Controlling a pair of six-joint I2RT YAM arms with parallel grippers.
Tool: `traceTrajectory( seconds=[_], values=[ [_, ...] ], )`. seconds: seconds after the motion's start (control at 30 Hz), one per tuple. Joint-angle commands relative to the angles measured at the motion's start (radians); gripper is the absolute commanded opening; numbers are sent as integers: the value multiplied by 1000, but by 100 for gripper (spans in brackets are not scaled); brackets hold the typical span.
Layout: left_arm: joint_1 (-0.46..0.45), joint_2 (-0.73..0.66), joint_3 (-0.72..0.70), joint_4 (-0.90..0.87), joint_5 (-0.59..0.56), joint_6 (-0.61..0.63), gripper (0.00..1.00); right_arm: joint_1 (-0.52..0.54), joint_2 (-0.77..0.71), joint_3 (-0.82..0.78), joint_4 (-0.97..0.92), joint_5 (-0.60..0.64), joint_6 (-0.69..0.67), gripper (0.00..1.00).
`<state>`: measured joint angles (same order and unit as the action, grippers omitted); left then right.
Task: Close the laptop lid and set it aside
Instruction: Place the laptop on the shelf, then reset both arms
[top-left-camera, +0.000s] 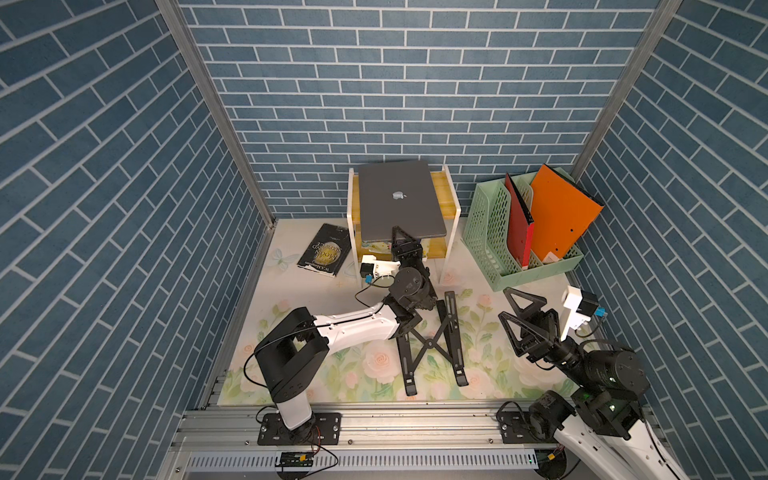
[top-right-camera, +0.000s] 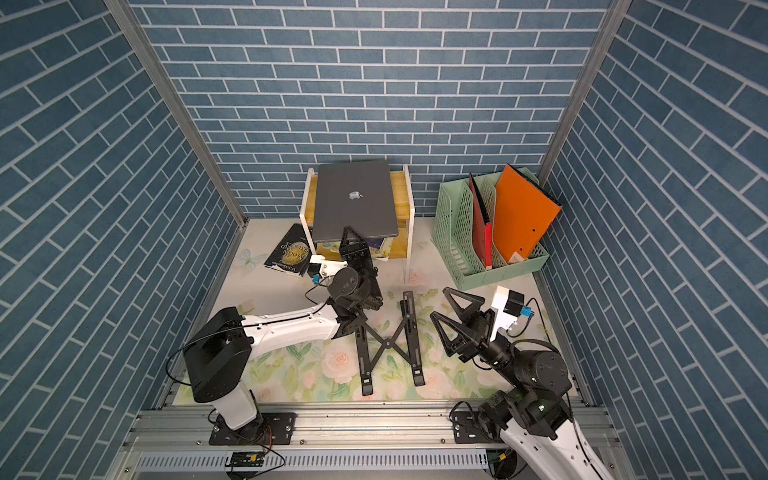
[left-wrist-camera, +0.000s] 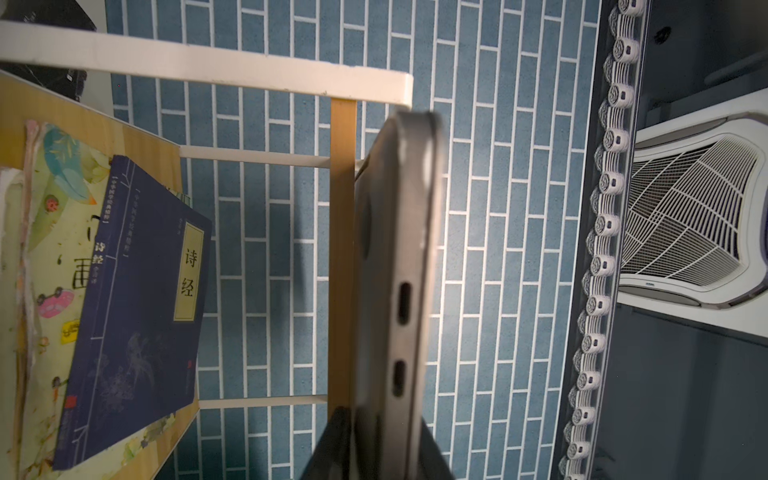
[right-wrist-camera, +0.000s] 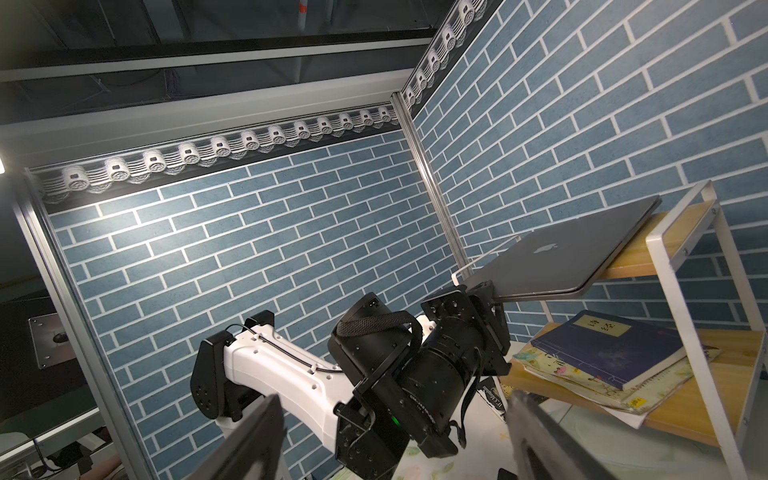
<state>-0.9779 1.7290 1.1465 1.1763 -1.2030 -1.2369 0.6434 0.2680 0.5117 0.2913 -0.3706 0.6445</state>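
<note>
left gripper (top-left-camera: 397, 232): laptop (top-left-camera: 395, 183) edge between its jaws; clamped or loose, unclear
right gripper (top-left-camera: 503, 303): wide, empty
step: likely release; open fully, back straight off

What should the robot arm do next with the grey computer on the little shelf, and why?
Probably the left pincer should open, let go of the closed thin grey metal laptop on the white-framed wooden shelf, and back away. It already lies in place, though its near edge sticks out past the shelf's front, and the pincer's fingers sit above and below that edge.
</note>
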Motion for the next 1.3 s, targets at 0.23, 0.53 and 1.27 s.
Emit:
traceTrajectory(
  seconds=[0.23,0.53,1.27],
  values=[
    [-11,-20,-19,135,63,42,72,-1,-22,23,-18,9,-42,85],
    [-21,-117,-238,275,230,158,100,-1,-28,5,-21,25,-71,85],
    [-1,-983,-942,-312,1093,906,100,-3,-54,-274,205,220,-444,88]
  ],
)
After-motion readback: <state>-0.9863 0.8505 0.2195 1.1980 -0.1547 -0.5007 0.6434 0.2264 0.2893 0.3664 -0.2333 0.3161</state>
